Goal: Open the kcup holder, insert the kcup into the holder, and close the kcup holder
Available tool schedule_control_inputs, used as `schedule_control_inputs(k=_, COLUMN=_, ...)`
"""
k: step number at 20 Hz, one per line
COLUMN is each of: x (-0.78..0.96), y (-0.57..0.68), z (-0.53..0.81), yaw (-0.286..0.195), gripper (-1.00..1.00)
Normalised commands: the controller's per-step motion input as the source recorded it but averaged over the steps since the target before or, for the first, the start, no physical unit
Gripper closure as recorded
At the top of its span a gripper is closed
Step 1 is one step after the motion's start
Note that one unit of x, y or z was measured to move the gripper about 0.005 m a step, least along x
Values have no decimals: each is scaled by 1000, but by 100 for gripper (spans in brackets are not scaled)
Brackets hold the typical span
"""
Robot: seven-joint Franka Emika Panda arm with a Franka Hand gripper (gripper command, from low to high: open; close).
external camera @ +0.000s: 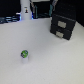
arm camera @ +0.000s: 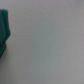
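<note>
A blurred green shape (arm camera: 4, 32), cut by the wrist view's edge, unidentifiable.

— Legible text, labels, numbers?
— None. Too blurred to read on black boxy drawer unit (external camera: 62, 24) or tiny green-topped round pod (external camera: 24, 53).

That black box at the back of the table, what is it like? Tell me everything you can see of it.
The kcup holder is a black, boxy unit resting on the white table, toward the exterior view's right and far side. It sits turned at an angle, with pale markings on its front face. It looks closed, though the picture is too blurred for detail. Nothing touches it; the green-topped kcup lies well apart.
</note>
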Motion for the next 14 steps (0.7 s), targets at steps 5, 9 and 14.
schedule_control_inputs(k=5, x=-381, y=461, z=71, yaw=-156, gripper=-100)
schedule_control_inputs(k=9, x=-416, y=570, z=21, yaw=-176, gripper=-100)
schedule_control_inputs(k=14, x=-417, y=591, z=5, yaw=-177, gripper=-100)
